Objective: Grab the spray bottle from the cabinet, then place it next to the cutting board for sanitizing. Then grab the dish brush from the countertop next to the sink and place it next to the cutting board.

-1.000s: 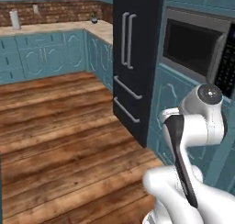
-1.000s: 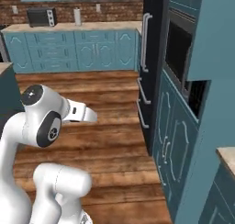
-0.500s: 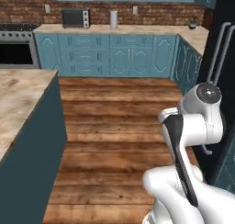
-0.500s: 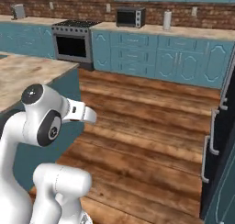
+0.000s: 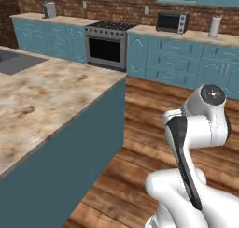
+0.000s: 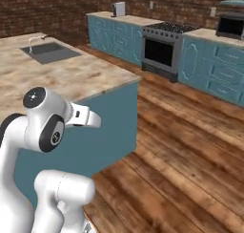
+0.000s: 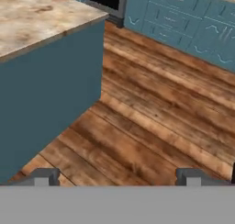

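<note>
The marbled beige-and-brown countertop [image 5: 51, 96] on its teal island base lies to my left. It carries the grey recessed sink [image 6: 50, 52] with a thin pale arched faucet [image 6: 35, 38] at its far end. My gripper [image 7: 118, 177] hangs over the wooden floor just off the island's corner. Its fingertips [image 7: 43, 176] stand wide apart, open, with nothing between them. The countertop [image 7: 41, 16] fills the upper left of the hand view. The spray bottle, the cabinet, the cutting board and the dish brush are out of view.
A brick-backed counter along the far wall has teal lower cabinets [image 5: 186, 63], a stove [image 5: 106, 47], a microwave [image 5: 172, 21], a toaster [image 6: 118, 8] and a paper-towel roll [image 5: 214, 26]. Open wooden floor [image 6: 190, 151] lies between the island and that counter.
The whole picture has swung as the base moved: the dark fridge and wall oven have left the views and the island with its sink has come in. The gripper stays open.
</note>
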